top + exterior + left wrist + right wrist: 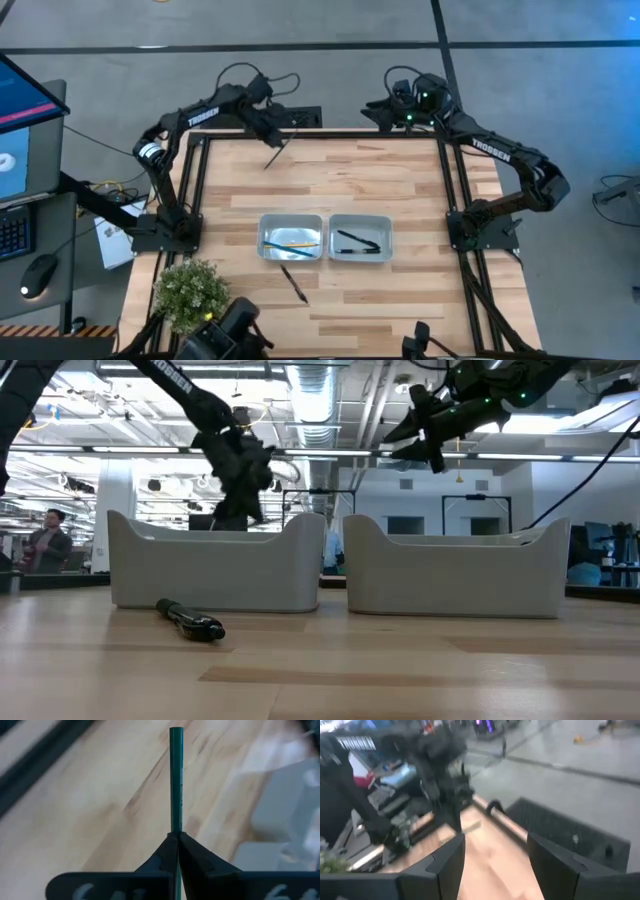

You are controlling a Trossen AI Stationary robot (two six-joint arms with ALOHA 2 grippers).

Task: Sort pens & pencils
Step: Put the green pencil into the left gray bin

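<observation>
My left gripper (276, 140) is over the table's far left part, shut on a dull green pencil (176, 780) that sticks out on both sides of its fingers. My right gripper (495, 855) is open and hovers at the far edge (405, 108), holding nothing. Two grey trays stand side by side near the middle. The left tray (291, 237) holds a yellow and a light blue pencil (297, 241). Black pens (358, 241) lie in the right tray (361, 238). One more black pen (295, 283) lies flat on the wood just in front of the left tray; it also shows in the low view (190, 620). My left gripper pinches the green pencil between its two fingers (192, 852) part way along (176, 827). The pencil lies crosswise to the fingers. In the high view one end (267, 165) slants toward the table's near left. Whether that end touches the wood, I cannot tell.
A potted plant (190, 290) stands at the near left corner. A dark frame rail (320, 133) runs along the far edge, with posts at both sides. Bare wood lies between the far edge and the trays (350, 180). A person (45, 540) stands far back in the room.
</observation>
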